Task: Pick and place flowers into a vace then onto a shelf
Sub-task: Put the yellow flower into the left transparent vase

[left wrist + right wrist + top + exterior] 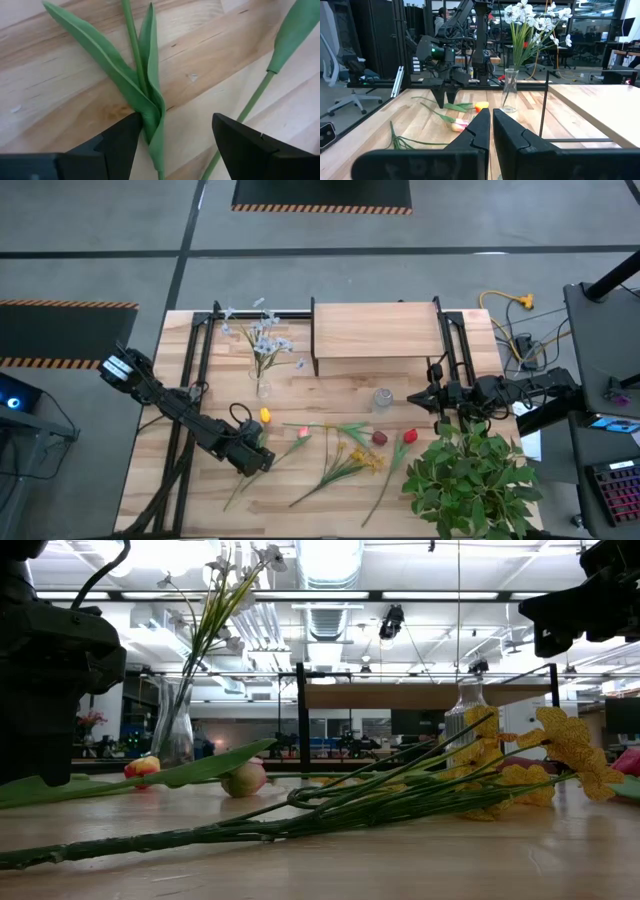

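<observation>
The left claw is low over the bench, fingers spread w/ a green tulip stem and its leaves btwn them. Risk: it may pinch only a thin leaf, so the yellow tulip could slip or twist. Other flowers lie close by and could get bumped. The vase w/ white sprigs stands beside the shelf. The right claw waits near the small jar, fingers pressed together.

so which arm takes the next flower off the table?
Left. Its pincer is open, straddling the leaves of a tulip stem on the table; the right pincer is shut beside the shelf.
</observation>
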### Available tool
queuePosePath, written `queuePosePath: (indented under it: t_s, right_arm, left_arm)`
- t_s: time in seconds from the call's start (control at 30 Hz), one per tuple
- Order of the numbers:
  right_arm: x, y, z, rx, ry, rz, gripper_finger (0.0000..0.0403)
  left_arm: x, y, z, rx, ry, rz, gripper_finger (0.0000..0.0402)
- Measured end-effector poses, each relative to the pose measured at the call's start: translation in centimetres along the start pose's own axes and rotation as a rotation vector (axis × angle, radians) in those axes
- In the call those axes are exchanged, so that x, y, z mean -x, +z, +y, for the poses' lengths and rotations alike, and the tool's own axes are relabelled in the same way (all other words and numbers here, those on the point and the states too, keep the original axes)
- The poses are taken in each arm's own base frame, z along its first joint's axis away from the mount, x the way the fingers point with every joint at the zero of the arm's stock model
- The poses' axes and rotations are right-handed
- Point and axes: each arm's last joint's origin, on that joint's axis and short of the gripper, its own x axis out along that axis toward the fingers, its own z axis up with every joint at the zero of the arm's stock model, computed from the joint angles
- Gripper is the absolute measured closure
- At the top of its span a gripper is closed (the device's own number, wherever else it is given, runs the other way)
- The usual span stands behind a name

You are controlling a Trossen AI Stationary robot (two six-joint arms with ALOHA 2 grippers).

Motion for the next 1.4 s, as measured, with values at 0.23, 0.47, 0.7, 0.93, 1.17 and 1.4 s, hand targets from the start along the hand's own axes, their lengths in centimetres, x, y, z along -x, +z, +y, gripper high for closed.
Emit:
queuePosePath:
  t_s: [0.23, 0.47, 0.7, 0.93, 1.17, 1.4]
  right_arm:
    - [0.0, 0.0, 0.0, -0.001, 0.0, 0.0, 0.039]
    - [0.0, 0.0, 0.0, -0.004, 0.0, 0.0, 0.039]
    - [0.0, 0.0, 0.0, -0.004, 0.0, 0.0, 0.039]
    - [0.0, 0.0, 0.0, -0.004, 0.0, -0.001, 0.039]
    - [0.0, 0.0, 0.0, -0.004, -0.001, -0.001, 0.039]
    - [0.0, 0.0, 0.0, -0.006, -0.001, -0.001, 0.039]
  left_arm:
    - [0.0, 0.0, 0.0, -0.05, 0.01, 0.005, 0.0181]
    - [-0.5, 0.0, 0.9, -0.062, 0.074, -0.001, 0.0256]
    - [-0.8, 0.0, 1.5, -0.073, 0.126, 0.018, 0.0353]
    - [0.3, 0.0, 0.4, -0.201, 0.094, 0.024, 0.0395]
    - [3.5, 0.5, -1.4, -0.328, 0.046, -0.014, 0.0395]
    - [7.7, 1.0, -3.3, -0.542, -0.074, -0.282, 0.0396]
